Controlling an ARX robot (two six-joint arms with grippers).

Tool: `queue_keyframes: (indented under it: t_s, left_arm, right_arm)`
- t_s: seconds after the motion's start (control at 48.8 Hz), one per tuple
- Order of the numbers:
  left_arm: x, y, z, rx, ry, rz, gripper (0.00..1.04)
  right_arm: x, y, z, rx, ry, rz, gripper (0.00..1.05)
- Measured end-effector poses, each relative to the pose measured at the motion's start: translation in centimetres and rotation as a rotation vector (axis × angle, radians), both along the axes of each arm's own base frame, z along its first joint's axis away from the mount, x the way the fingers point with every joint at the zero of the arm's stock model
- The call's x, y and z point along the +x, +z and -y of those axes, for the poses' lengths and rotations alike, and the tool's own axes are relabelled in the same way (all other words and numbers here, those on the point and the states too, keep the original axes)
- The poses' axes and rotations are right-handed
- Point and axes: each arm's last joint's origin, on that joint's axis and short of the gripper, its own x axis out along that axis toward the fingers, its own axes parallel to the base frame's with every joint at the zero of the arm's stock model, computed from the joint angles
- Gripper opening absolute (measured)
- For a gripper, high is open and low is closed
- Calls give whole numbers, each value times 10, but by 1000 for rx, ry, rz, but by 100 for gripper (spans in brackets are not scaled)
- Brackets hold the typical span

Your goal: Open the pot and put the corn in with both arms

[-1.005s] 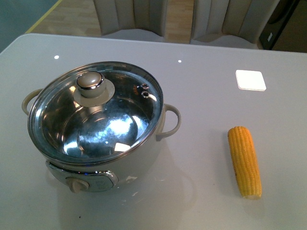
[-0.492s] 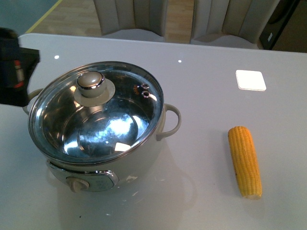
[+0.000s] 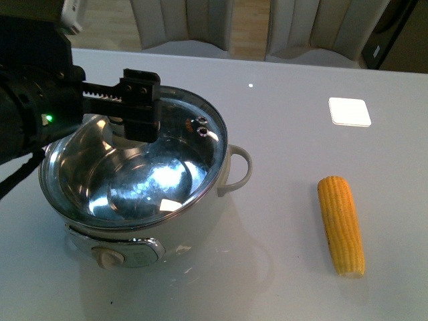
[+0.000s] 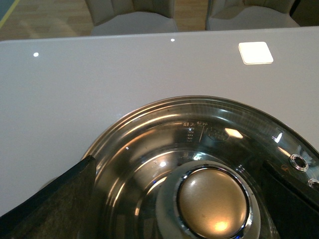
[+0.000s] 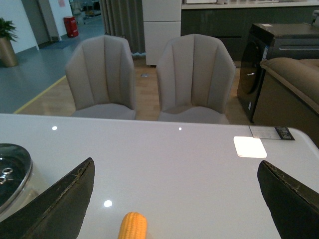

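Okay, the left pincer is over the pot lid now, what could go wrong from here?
1. The knob is smooth and domed. If the open left pincer closes off-centre, it may slip off, and the glass lid could drop back onto the pot.
2. The corn is round and lies loose on the glossy table. The open right pincer might roll it away when closing.

A glossy white table (image 3: 287, 140) fills the front view, with a white square reflection of a ceiling light toward its far right side. Beyond the far edge stand two grey channel-backed chairs (image 5: 102, 74) (image 5: 195, 74), side by side on a wooden floor (image 5: 147, 94). A small printed card (image 5: 271, 132) lies near the reflection. Further back are a potted plant (image 5: 7, 42), a red bin (image 5: 70, 26) and a dark appliance (image 5: 279, 64).
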Motion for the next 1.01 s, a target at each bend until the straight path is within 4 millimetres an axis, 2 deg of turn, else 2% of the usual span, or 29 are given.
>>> queue_keyframes:
  t_s: [0.103,0.349,0.615,0.862,0.944,1.005]
  left_arm:
    - [2,-11,9,-18,-9,-15,98]
    - [1,-32,14,-26,-8,-59,98]
    - [5,-36,17,-39,8,-62,98]
    - [7,-35,19,-55,16,-66,66]
    - [8,-35,19,-60,28,-64,49]
    - [8,-34,20,-55,31,-63,46]
  right_arm:
    - [0,0,0,0,0,0,96]
    - [0,0,0,0,0,0,96]
    - [0,0,0,0,0,0,96]
    - [0,0,0,0,0,0,96]
    - [0,0,0,0,0,0,96]
    - [0,0,0,0,0,0,96]
